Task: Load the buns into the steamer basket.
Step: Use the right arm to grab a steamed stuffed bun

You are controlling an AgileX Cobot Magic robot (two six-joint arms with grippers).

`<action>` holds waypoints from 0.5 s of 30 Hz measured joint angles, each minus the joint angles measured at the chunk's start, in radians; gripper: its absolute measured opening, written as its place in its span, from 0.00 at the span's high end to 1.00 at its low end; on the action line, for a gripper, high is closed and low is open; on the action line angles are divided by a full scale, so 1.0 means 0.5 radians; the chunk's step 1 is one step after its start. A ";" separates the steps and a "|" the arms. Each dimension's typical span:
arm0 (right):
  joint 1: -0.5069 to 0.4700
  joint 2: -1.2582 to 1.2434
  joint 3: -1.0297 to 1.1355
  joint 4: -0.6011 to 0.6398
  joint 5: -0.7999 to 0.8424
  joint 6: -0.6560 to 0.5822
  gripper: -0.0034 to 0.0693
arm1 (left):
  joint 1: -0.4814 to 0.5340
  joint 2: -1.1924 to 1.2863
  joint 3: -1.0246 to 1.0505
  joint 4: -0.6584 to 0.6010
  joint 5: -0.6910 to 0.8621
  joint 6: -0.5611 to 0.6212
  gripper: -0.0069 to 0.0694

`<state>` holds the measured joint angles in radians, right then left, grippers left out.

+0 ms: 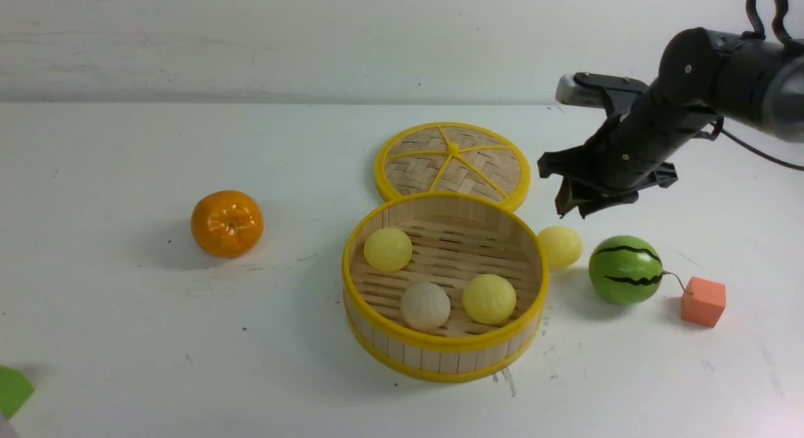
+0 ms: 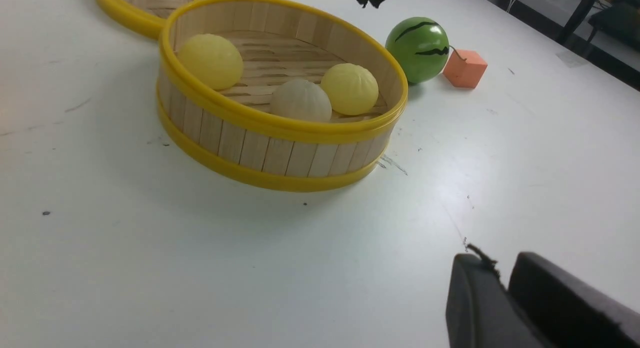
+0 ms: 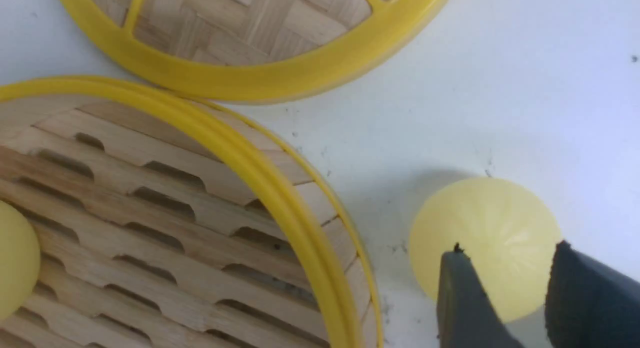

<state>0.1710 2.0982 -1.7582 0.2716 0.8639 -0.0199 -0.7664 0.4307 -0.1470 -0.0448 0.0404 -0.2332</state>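
From the front view I count three of the four buns inside the steamer basket (image 1: 539, 281): a pale yellow bun (image 1: 388, 249) at the far left of the slatted floor, a beige-white bun (image 1: 425, 306) and a second yellow bun (image 1: 488, 298) side by side near the front wall. The last yellow bun (image 1: 559, 246) sits on the table just outside the basket's right rim, between it and the watermelon ball (image 1: 625, 269), so I judge one transfer is left. The right gripper (image 1: 575, 208) hangs above that bun, clear of it, with the woven lid (image 1: 453, 164) behind the basket. In the left wrist view the left gripper (image 2: 500, 258) is parked well above bare table, well apart from the basket. Its jaws sit close together with nothing between them, and I cannot tell whether they are fully closed. The outside bun is hidden here. In the right wrist view the right gripper's jaws are spread and empty, and the bun lies beneath them just beside the basket wall. It is roughly centred under the gap, so a straight descent looks right to me.
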 joint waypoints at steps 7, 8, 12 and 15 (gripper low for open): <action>0.000 0.094 -0.016 0.006 -0.028 -0.007 0.60 | 0.000 0.000 0.000 0.000 0.000 0.000 0.78; 0.000 0.096 -0.016 0.006 -0.028 -0.007 0.60 | 0.000 0.000 0.000 0.000 0.000 0.000 0.78; 0.000 0.129 -0.017 -0.008 -0.070 -0.009 0.60 | 0.000 0.000 0.000 0.000 0.000 0.000 0.78; 0.000 0.159 -0.017 -0.026 -0.093 -0.012 0.60 | 0.000 0.000 0.000 0.000 0.000 0.000 0.77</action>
<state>0.1710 2.1778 -1.7670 0.2588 0.8174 -0.0256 -0.7664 0.4307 -0.1470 -0.0448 0.0404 -0.2332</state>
